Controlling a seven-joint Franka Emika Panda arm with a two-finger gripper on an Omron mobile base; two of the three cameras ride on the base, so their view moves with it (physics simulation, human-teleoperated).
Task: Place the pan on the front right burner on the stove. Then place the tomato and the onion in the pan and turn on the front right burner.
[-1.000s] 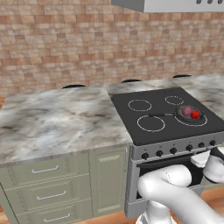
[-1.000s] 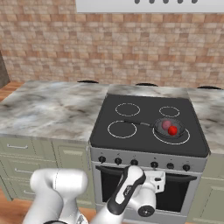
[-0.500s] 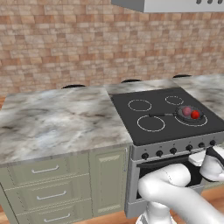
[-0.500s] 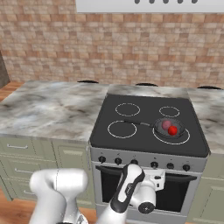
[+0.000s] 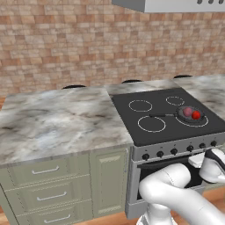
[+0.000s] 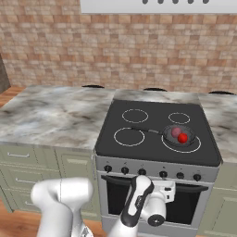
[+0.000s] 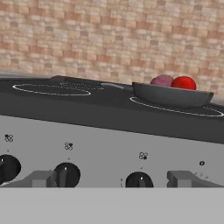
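**Gripper faced the knob row, pan already loaded**

You had the pan (image 6: 179, 137) sitting on the front right burner (image 6: 183, 144) of the stove (image 6: 157, 157), its thin handle running left across the cooktop toward the neighbouring ring. The tomato (image 6: 183, 137) and the onion (image 6: 176, 133) lay touching each other inside it, the tomato nearer the front edge. Judged from that, only the burner remained to be switched on.

Your gripper (image 7: 113, 178) hung low in front of the silver panel, fingers (image 7: 43, 178) spread wide with nothing between them. In the hand view, one knob (image 7: 139, 180) stood between the two fingertips, nearer the right one; a second knob (image 7: 67, 173) sat just inside the left fingertip and a third was at the left edge. The pan was above and slightly right of the gap.

Which knob ruled the front right burner could not be told: the small markings above each were too fine to read. That choice, and a sideways shift to centre on it, looked like the thing your next move hung on.
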